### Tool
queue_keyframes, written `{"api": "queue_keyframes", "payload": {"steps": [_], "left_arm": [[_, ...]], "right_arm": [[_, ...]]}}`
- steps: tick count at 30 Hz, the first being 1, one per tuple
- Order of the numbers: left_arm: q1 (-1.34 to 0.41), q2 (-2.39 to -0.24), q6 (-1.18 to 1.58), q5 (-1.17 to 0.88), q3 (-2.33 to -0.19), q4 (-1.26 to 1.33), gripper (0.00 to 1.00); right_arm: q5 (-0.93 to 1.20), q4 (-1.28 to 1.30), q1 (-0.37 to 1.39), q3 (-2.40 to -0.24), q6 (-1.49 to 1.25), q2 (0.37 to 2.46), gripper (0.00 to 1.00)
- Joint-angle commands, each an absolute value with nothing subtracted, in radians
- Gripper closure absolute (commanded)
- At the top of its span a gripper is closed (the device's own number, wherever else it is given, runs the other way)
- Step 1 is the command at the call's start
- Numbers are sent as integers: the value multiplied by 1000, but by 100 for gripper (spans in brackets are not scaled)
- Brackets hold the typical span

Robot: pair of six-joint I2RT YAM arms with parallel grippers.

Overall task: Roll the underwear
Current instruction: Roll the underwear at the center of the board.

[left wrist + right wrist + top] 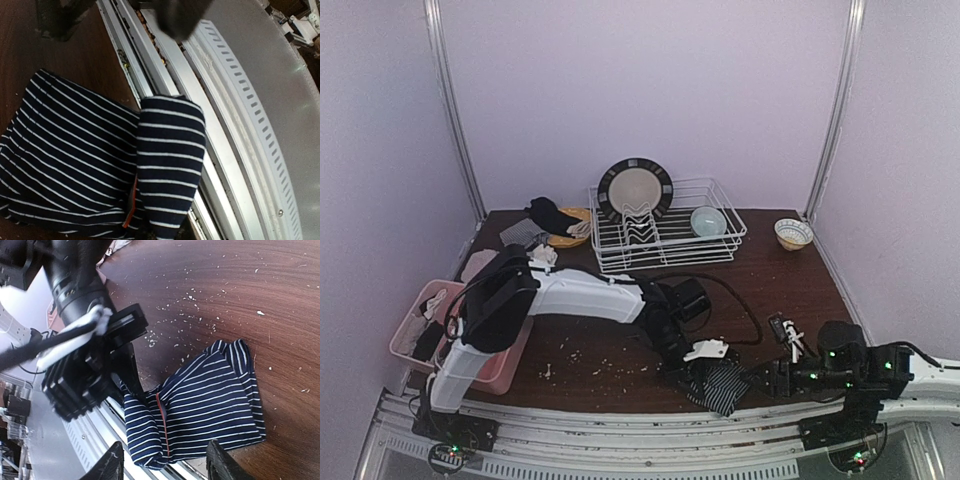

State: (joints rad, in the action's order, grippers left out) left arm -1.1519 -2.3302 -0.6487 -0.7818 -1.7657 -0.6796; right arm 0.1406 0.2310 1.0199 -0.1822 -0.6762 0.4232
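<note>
Lilac walls are enclosing a dark wooden table [620,350] that is carrying scattered pale crumbs. At the bottom centre of the top view, the striped underwear [722,385] [75,150] [210,405], navy with thin white lines, is lying at the table's near edge, just beside the metal rail [240,125]. The left gripper [692,372] [125,382] is reaching in from the left of the frame and pinching one corner of the cloth with its fingers closed. In its own wrist view, a folded part is lying thick over the flatter remainder. The right gripper [765,382] [165,465] is sitting low at the garment's right with its fingers [112,465] spread apart, framing the cloth's edge at the bottom of its wrist view and gripping nothing.

At the lower left, a pink tray [412,345] is holding pale cloth. At the upper centre, a white wire rack [720,245] is holding an upright plate [635,188] and a pale bowl [708,220]. A small bowl [793,233] is sitting to its right, and loose cloths [545,215] are lying to its left.
</note>
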Motion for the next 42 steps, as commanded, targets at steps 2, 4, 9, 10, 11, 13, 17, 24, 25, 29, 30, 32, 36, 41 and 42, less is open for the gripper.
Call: {"api": "queue_keyframes", "payload": {"steps": [2,4,9,10,11,13,17,24,25,29,30,32,36,41,42], "left_arm": [[-1145,-2483,-588,-875,-1937,-1003,100],[-1143,-2519,-581,-890,-1983,-1044,100],[-1139,-2575,-559,-908,-2059,-1100,100],[-1136,-2584,-554,-911,-2070,-1108,100],[-1135,-2594,-547,-913,-2084,-1116,100],[-1131,-2616,-540,-912,-2105,-1135,100],[-1126,-2650,-530,-902,-2137,-1180,100],[-1115,-2696,-495,-877,-2169,-1230,100],[-1113,-2705,-489,-876,-2174,-1236,100],[-1104,-2732,-477,-878,-2193,-1262,100],[-1102,-2733,-476,-880,-2192,-1262,100],[-1100,-2734,-476,-890,-2189,-1262,100],[-1098,-2727,-471,-894,-2191,-1256,100],[-1098,-2700,-467,-879,-2170,-1235,93],[-1098,-2695,-466,-874,-2163,-1228,90]], "right_arm": [[18,243,1115,-198,-611,426,46],[32,226,1134,-210,-587,446,46],[60,206,1167,-248,-520,548,46],[62,200,1175,-256,-510,570,46],[61,194,1183,-265,-502,595,46],[61,188,1197,-286,-481,651,46],[54,179,1234,-333,-445,768,46],[28,165,1269,-380,-407,891,46],[22,166,1276,-388,-402,907,46],[8,179,1285,-415,-411,983,46],[-1,180,1285,-419,-429,1001,46],[-18,154,1285,-402,-483,1023,45],[-53,61,1285,-316,-613,1022,46],[-35,-55,1288,-230,-736,1029,74],[-31,-69,1288,-219,-751,1029,79]]}}
